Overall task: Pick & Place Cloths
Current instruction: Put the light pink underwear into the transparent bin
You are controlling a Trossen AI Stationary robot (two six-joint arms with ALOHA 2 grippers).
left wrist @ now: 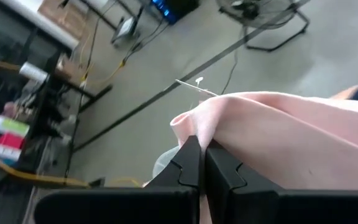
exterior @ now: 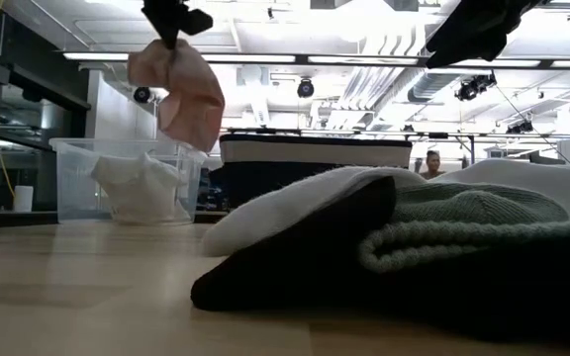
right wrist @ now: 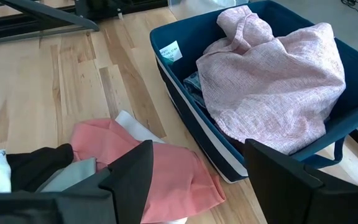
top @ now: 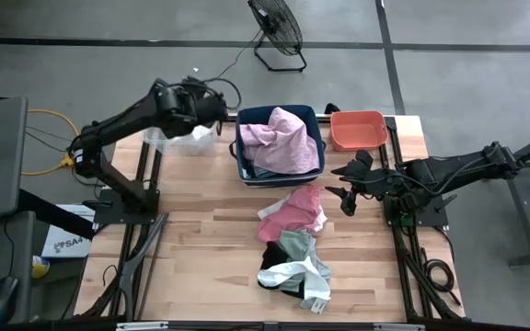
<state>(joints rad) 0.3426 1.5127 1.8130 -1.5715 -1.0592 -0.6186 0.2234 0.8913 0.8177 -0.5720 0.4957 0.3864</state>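
My left gripper [exterior: 171, 25] is high over the table's far left, shut on a light pink cloth [exterior: 181, 94]. The cloth hangs above the right end of a clear bin [exterior: 127, 188], which holds a white cloth [exterior: 142, 188]. The navy bin [top: 279, 147] at far centre holds a pale pink woven cloth [right wrist: 272, 81]. A pile of cloths lies mid-table: hot pink [top: 293, 211], grey-green [top: 297, 246], white and black [top: 288, 276]. My right gripper [top: 348, 184] hovers open to the right of the pile, touching nothing. My left gripper pinches a bunched fold of the light pink cloth [left wrist: 194, 127] between its two shut fingers [left wrist: 188, 162]. The fingers slant downward. The cloth hangs slack below them, lifted clear of the table and above the clear bin's rim.
A coral bin [top: 357, 129] stands at the far right of the table. Bare wood lies left of the pile and along the near edge. A fan [top: 279, 32] stands on the floor beyond the table. A person [exterior: 431, 163] shows far off in the room.
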